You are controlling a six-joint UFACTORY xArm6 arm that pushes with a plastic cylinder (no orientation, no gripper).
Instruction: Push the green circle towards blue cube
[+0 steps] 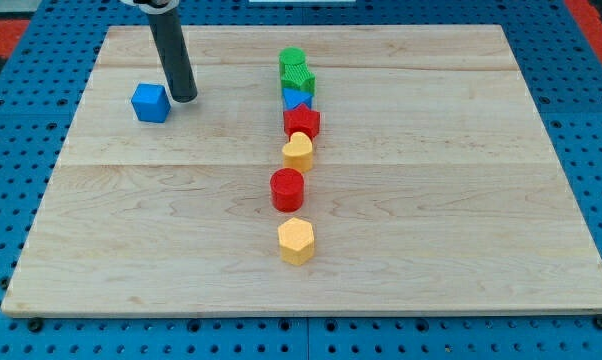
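The green circle [292,61] sits at the top of a column of blocks near the board's middle, touching a green star [300,80] just below it. The blue cube [150,102] lies alone toward the view's upper left. My tip [184,98] rests on the board just right of the blue cube, close to it, and well left of the green circle.
Below the green star run a blue triangle [295,99], a red star [302,122], a yellow heart [298,151], a red cylinder [287,189] and a yellow hexagon [296,240]. The wooden board [461,200] lies on a blue pegboard surface.
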